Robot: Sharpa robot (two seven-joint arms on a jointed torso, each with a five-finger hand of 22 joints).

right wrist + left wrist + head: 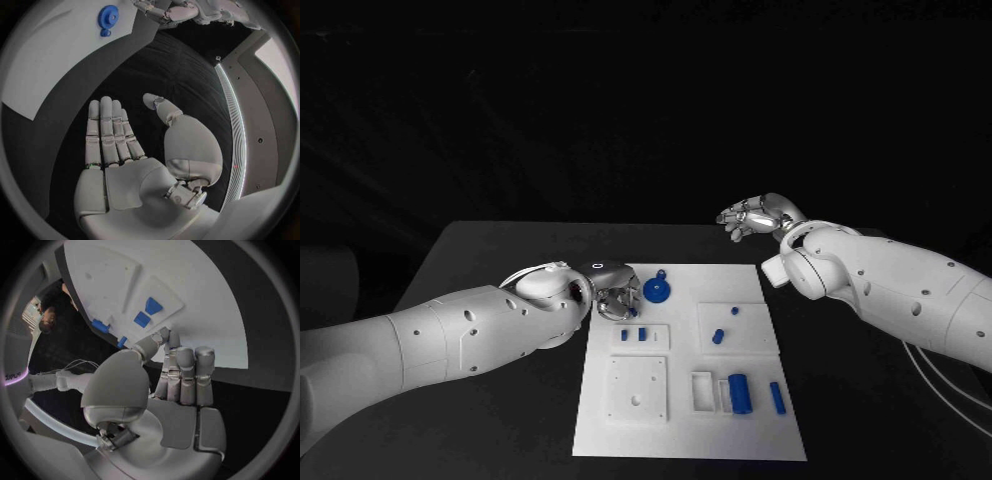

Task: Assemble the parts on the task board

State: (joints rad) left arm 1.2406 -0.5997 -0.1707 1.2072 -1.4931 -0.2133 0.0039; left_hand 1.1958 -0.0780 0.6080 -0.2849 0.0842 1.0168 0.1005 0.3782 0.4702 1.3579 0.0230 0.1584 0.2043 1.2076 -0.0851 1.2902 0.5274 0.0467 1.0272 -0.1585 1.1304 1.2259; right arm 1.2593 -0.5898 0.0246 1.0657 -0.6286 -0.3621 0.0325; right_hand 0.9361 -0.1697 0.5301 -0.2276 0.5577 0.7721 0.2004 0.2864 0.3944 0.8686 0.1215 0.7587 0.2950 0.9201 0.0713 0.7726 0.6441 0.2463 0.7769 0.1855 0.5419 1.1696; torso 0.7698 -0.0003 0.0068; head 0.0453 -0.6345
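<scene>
The task board point(689, 420) lies in the middle of the black counter point(488, 250), its near edge closest to the robot. On the near part of the board, nearer and to the right of the left hand point(615, 290), a large blue cylinder point(740, 393) lies in a tray with a slimmer blue rod point(777, 397) just beside it. A white square plate point(636, 388) sits to their left, nearer than the left hand.

Farther on, two small blue blocks point(633, 335) sit in a recess just below the left hand. To the right of them, on a raised white square, stand a short blue peg point(718, 337) and a tiny blue piece point(734, 310), between the two hands.

The left hand rests at the board's far left corner, its fingers bent and close together, the thumb meeting a fingertip; whether anything is pinched there cannot be told. A blue gear point(656, 291) lies on the board just to the right of this hand.

The right hand point(759, 217) hovers beyond the board's far right corner, over bare counter, well apart from the parts. In its wrist view the palm is flat, fingers straight, thumb spread away, holding nothing.
</scene>
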